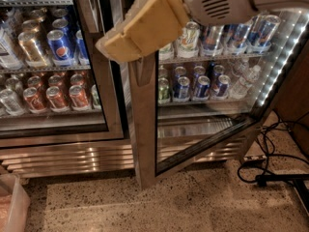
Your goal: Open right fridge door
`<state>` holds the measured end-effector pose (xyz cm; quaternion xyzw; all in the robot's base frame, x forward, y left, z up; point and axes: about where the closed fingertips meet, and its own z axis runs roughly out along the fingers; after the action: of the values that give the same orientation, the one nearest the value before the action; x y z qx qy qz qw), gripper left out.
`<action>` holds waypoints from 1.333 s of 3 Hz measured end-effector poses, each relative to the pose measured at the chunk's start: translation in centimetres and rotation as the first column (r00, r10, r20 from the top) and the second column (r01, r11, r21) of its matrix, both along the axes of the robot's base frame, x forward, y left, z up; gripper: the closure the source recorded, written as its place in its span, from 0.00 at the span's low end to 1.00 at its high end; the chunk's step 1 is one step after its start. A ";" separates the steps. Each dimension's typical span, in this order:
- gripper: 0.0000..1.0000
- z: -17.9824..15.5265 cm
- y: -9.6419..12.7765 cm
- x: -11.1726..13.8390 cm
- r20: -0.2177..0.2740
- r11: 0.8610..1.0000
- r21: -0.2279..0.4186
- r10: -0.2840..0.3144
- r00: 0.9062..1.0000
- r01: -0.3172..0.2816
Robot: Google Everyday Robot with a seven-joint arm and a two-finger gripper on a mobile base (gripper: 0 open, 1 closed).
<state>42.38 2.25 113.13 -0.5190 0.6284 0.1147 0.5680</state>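
The right fridge door (143, 129) stands swung partly open toward me, its steel frame edge upright in the middle of the view and its lower rail running back diagonally to the right. Through its glass I see shelves of cans (193, 81) lit by an LED strip. My gripper (116, 47), tan and padded on a white arm, is at the top centre, overlapping the upper part of that door's free edge. The handle is hidden behind it. The twin left door (106, 110) is closed, with blue Pepsi cans (60, 47) and red cans (55, 95) behind it.
Black cables and a plug (270, 173) lie on the speckled floor at the right, beside a dark wooden side panel (297, 91). A translucent plastic bin (9, 207) sits at the bottom left. A steel vent grille (67, 158) runs below the left door.
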 end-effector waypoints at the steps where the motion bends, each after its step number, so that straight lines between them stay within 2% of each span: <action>1: 0.00 0.0 0.0 0.0 0.000 1.000 0.000 0.000 1.000 0.000; 4: 0.00 0.0 0.0 0.0 0.000 1.000 0.000 0.000 1.000 0.000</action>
<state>42.38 2.25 113.13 -0.5190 0.6284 0.1147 0.5680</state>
